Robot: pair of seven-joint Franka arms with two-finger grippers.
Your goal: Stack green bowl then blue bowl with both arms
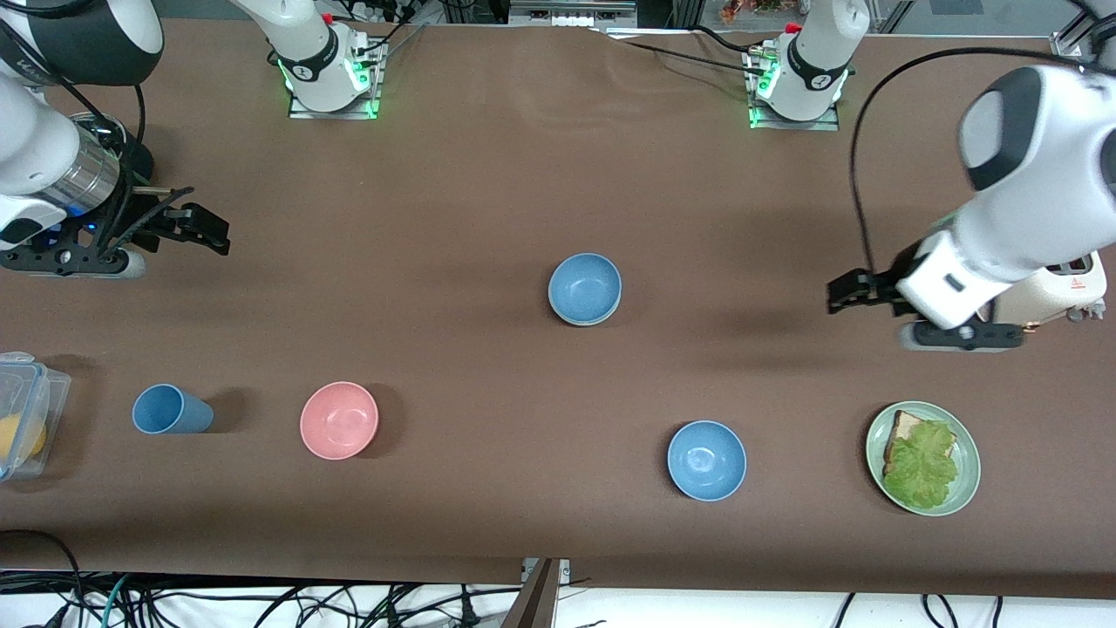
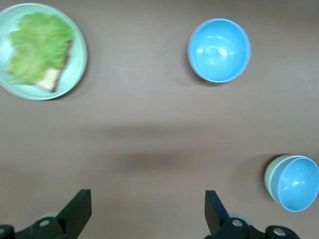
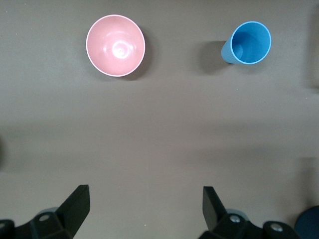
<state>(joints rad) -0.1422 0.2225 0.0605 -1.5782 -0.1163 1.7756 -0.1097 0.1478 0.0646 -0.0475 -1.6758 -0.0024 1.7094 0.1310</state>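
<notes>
The dusty blue bowl (image 1: 584,288) sits nested inside the pale green bowl (image 1: 595,321) at the table's middle. Only a thin strip of the green bowl's rim shows under it. In the left wrist view the blue bowl (image 2: 298,183) stands in the green bowl (image 2: 269,177). My left gripper (image 1: 839,293) hangs open and empty over bare table toward the left arm's end, apart from the stack; its view shows it (image 2: 148,201) over bare cloth. My right gripper (image 1: 209,231) hangs open and empty over bare table at the right arm's end, and shows in its own view (image 3: 146,199).
A brighter blue bowl (image 1: 706,460) and a green plate (image 1: 966,488) with bread and lettuce lie nearer the front camera. A pink bowl (image 1: 339,419), a blue cup (image 1: 170,410) and a clear plastic box (image 1: 26,414) lie toward the right arm's end. A toaster (image 1: 1059,288) stands by the left arm.
</notes>
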